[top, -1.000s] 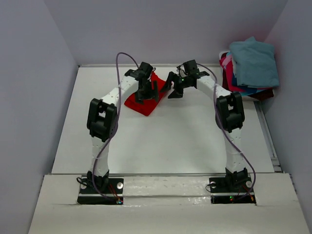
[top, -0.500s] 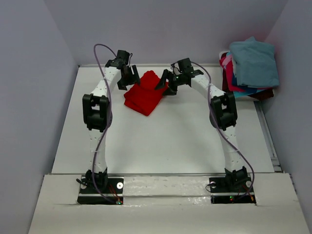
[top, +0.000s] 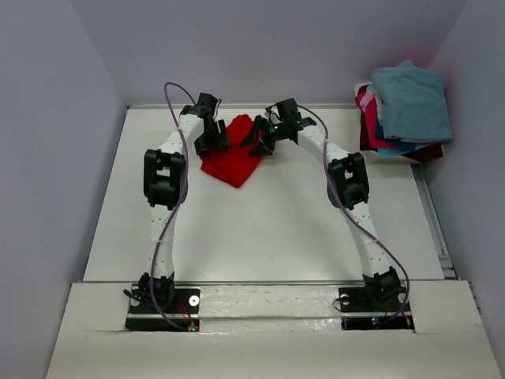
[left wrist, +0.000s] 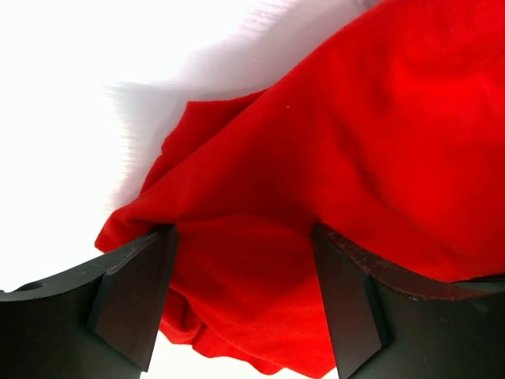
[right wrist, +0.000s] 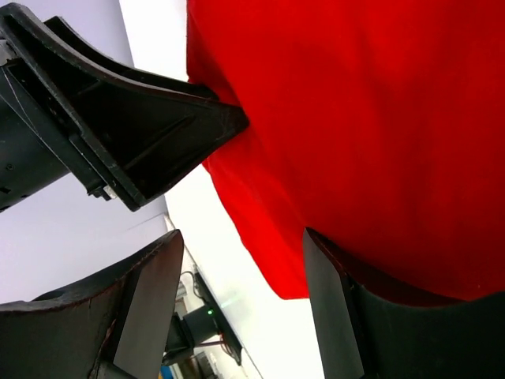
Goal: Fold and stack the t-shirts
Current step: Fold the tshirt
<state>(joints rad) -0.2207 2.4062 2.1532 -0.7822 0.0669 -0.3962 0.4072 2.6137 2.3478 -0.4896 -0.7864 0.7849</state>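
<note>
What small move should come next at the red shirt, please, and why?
Probably close both claws. The left claw and right claw stand open, each straddling an edge of the red shirt, which lies bunched and not yet gripped, so neither can lift it.

The left pincer has moved off the middle of the red t-shirt to its left edge; the right pincer has come leftward onto its upper-right edge.

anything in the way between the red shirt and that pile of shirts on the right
Nothing visible lies between the crumpled bright red cloth t-shirt and the stacked cloth shirts at the far right; only the right gripper sits at the red shirt's right edge.
</note>
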